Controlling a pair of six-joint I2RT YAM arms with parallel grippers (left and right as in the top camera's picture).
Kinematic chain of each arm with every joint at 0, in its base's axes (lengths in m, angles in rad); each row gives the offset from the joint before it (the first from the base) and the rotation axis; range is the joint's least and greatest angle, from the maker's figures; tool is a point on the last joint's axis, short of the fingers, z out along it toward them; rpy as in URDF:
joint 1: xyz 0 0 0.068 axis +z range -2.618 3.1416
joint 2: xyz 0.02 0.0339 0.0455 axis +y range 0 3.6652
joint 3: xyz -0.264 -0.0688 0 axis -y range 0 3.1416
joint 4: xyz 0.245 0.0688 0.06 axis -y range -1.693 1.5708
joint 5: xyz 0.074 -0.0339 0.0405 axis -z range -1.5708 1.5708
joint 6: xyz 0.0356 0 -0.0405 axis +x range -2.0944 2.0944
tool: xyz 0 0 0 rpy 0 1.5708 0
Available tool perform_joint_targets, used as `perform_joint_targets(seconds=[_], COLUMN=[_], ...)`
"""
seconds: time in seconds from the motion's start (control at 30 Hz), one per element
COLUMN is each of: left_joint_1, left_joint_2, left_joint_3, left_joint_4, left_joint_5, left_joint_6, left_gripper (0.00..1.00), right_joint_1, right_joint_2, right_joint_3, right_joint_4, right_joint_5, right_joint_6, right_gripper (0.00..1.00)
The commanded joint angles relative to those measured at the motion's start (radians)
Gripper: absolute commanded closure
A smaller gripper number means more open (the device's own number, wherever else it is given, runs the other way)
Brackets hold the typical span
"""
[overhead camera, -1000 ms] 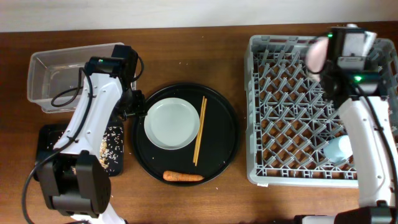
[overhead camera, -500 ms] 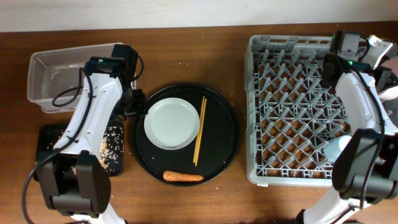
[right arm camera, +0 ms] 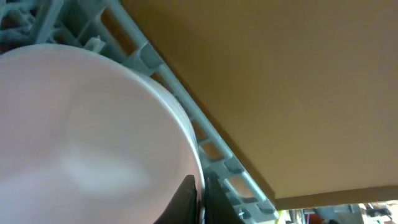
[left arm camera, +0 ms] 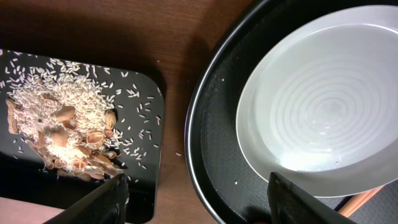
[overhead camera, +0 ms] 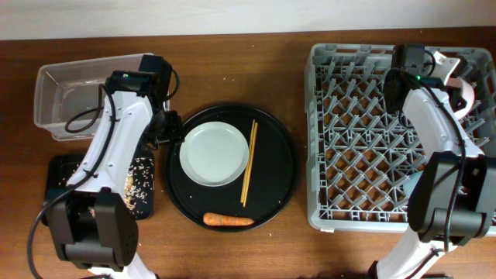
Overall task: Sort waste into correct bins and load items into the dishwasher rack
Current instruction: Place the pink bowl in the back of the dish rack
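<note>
Loading under way: pinkish-white bowl (right arm camera: 93,137) held at the far right corner of the large square grey plastic pegged rack (overhead camera: 364,155), right fingers (right arm camera: 185,198) apparently clamped on its rim, 1 finger on each side. Beige rice-like scraps (left arm camera: 56,118) lie in the shallow black rectangular tray (overhead camera: 58,167), so that part of the sorting looks done. Left to do: white round plate (overhead camera: 211,153), 2 thin wooden chopsticks (overhead camera: 249,161) and small orange carrot (overhead camera: 228,220), all on the large round black tray (overhead camera: 275,178) on the wooden counter (overhead camera: 232,85). Left fingers (left arm camera: 102,202) hang wide apart, empty, above that tray's rim beside the plate.
</note>
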Motion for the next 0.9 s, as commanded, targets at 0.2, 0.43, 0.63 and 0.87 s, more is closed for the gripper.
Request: perform_joint_targets(seconds=[0.2,0.43,0.63,0.87], left_joint_1=[0.006,0.006,0.006,0.006], left_joint_2=[-0.031,-0.031,-0.031,-0.031], left_joint_3=[0.01,0.01,0.01,0.01], left_joint_4=[0.002,0.002,-0.002,-0.002], left_joint_5=[0.007,0.008,0.008,0.008], left_joint_6=[-0.014,-0.014,-0.014,-0.014], left_gripper=[0.29,0.29,0.29,0.29], right_joint_1=[-0.01,-0.03,-0.027,-0.021], right_joint_2=[0.005,0.014,0.065,0.072], right_joint_3=[-0.006,-0.006,-0.006,-0.006], right_joint_4=[0.161,0.161,0.159,0.158], right_joint_5=[0.241,0.127,0.118,0.071], right_joint_6=[0.011,-0.023,-0.059,-0.06], right_gripper=[0.96,0.96,0.96,0.96])
